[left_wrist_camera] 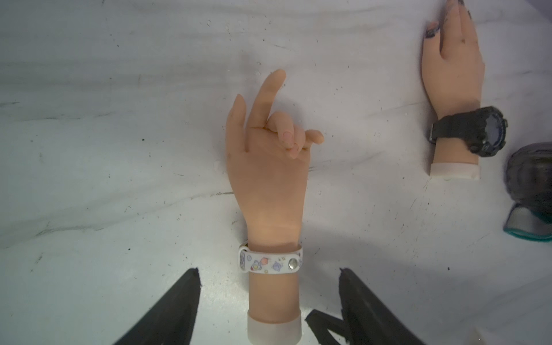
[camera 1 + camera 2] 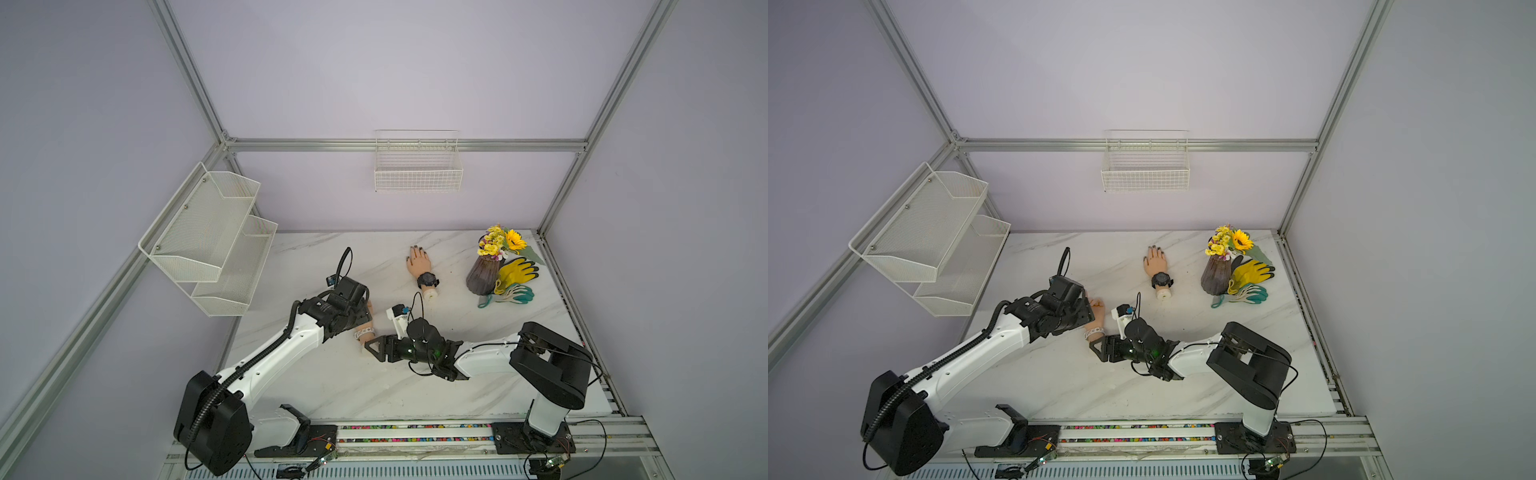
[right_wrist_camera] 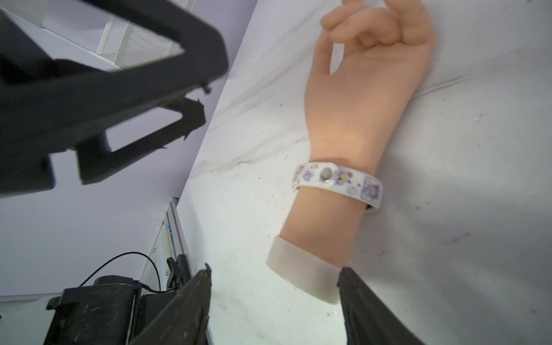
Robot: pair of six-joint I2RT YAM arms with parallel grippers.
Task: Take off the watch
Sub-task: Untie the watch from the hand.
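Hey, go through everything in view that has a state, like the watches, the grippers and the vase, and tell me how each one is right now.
white patterned watch: snapped shut around the near mannequin hand at the wrist.
black watch: strapped on the far mannequin hand.
left gripper: open, holding nothing.
right gripper: open, holding nothing.
vase: upright, holding flowers.
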